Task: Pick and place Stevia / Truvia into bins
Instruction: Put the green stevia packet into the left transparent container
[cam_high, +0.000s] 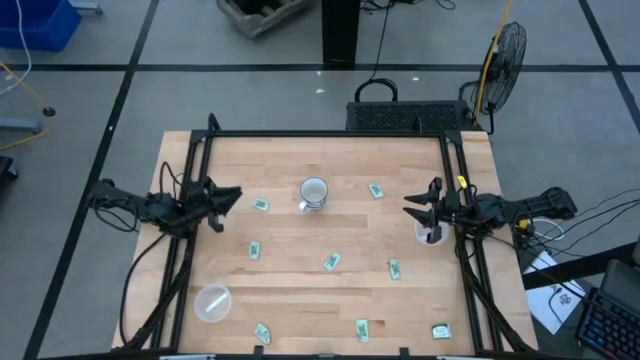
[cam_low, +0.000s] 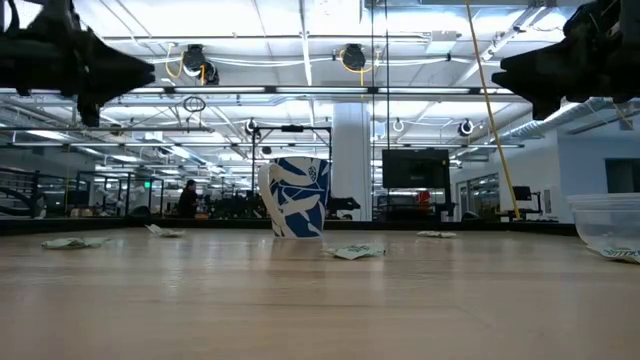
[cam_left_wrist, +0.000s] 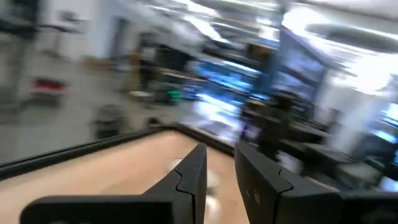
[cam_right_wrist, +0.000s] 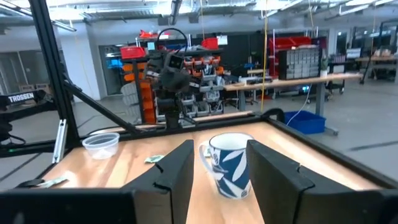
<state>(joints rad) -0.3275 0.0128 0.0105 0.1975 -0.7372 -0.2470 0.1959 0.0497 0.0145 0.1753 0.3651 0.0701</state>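
Right claw (cam_high: 412, 207) above bin (cam_high: 430, 233)

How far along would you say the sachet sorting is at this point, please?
Nothing looks done: the sachets lie scattered on the table around the mug, and the left bin shows none inside. Nothing is in hand; the left gripper and right gripper hover with jaws open and empty. All picking remains; the right bin is partly hidden.

High view looks straight down, low view level; both show the mug (cam_high: 314, 193).
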